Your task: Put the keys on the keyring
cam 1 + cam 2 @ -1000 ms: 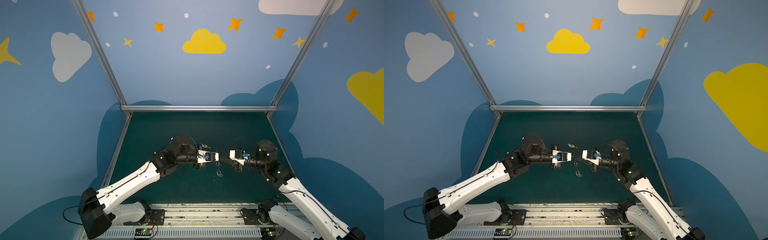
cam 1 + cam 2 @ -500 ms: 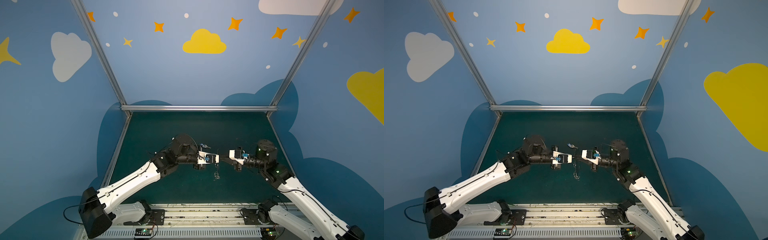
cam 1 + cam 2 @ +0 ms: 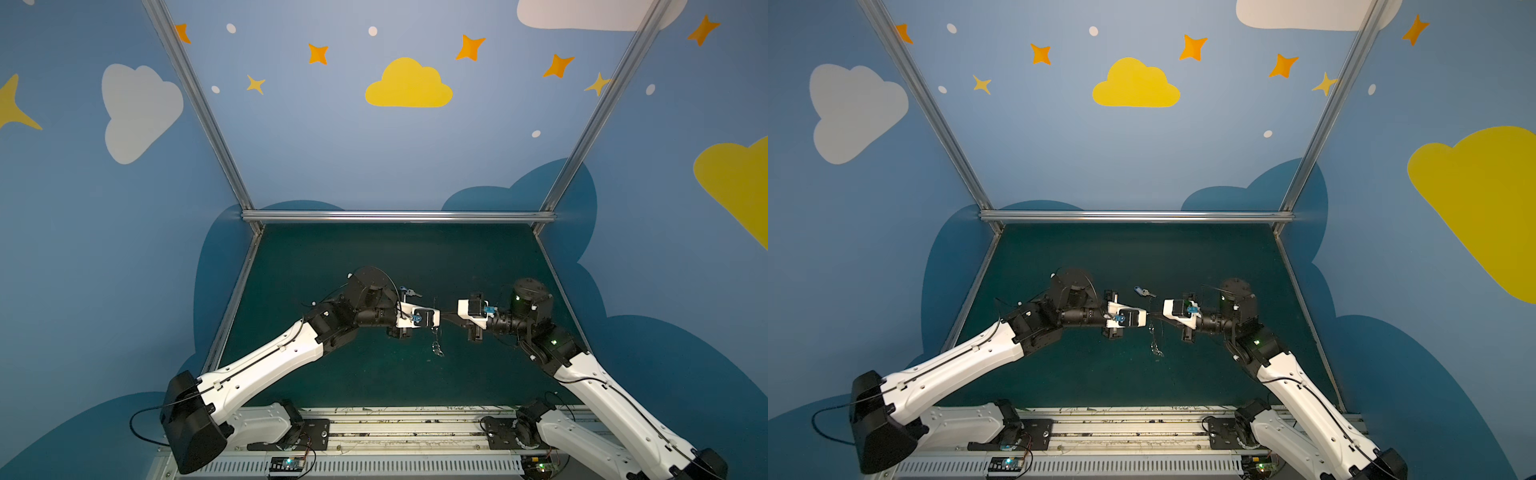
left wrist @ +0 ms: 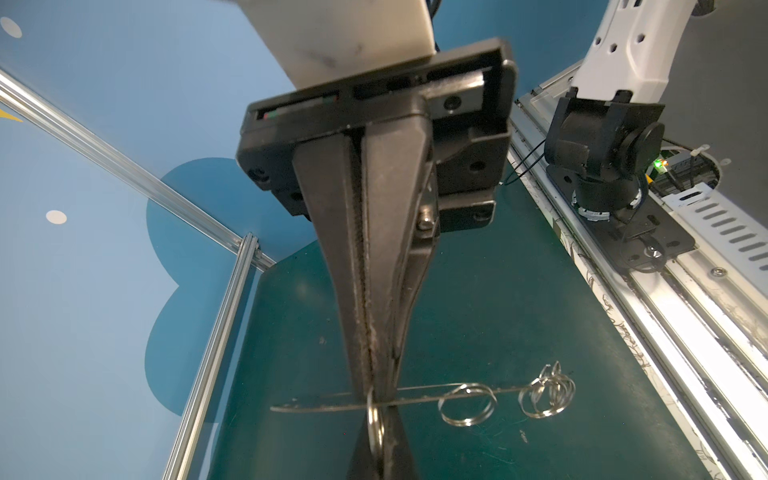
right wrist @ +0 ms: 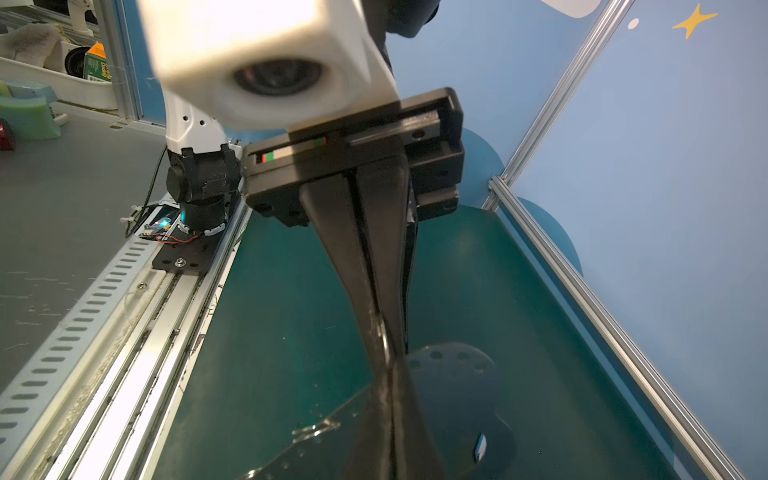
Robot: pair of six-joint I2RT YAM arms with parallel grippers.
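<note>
Both grippers meet tip to tip above the middle of the green mat [image 3: 374, 374]. The keyring hangs between them: its thin grey plate [image 4: 324, 406] shows edge-on in the left wrist view, and as a dark plate [image 5: 457, 390] with edge holes in the right wrist view. My left gripper [image 4: 380, 413] is shut on a silver split ring [image 4: 374, 428] of the keyring. My right gripper [image 5: 390, 374] is shut on a split ring. Other split rings [image 3: 435, 347] dangle below. The key [image 3: 1144, 291], with its blue head, lies on the mat behind the left gripper [image 3: 438, 322], apart from both arms.
Aluminium frame rails [image 3: 395, 216] and blue walls bound the mat at the back and sides. The arm bases sit on a metal rail [image 3: 395, 428] along the front edge. Open mat lies behind and in front of the grippers.
The right gripper's jaws stay shut on a split ring. The dangling rings have swung slightly lower. Both arms stay almost where they were.
</note>
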